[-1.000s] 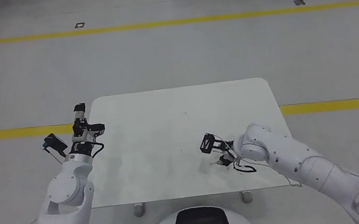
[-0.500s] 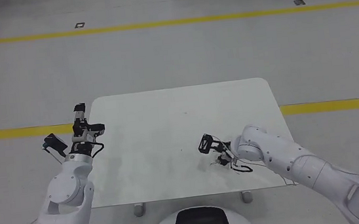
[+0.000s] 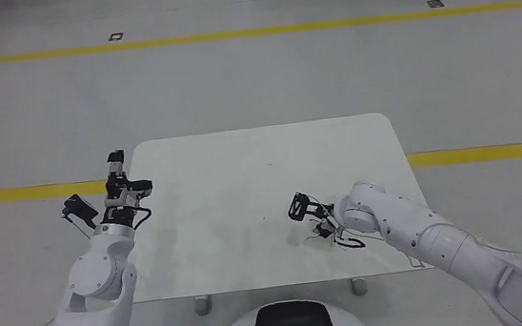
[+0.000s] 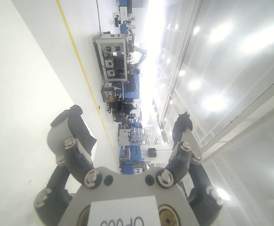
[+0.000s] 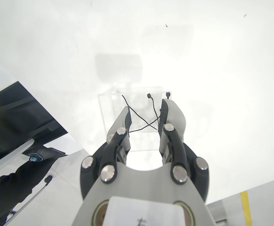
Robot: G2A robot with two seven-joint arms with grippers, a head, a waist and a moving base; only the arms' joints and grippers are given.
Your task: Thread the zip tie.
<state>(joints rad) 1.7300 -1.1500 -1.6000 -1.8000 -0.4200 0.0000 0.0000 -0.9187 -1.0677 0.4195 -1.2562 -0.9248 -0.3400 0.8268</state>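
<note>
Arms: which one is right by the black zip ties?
The right one: the right gripper hangs with open fingers just over the clear box with the black zip ties. The left gripper is at the table's left edge, away from them.

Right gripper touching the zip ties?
Cannot tell. Right wrist view: right gripper, open, flanks the zip ties at the clear box; strand ends pass behind its fingers.
</note>
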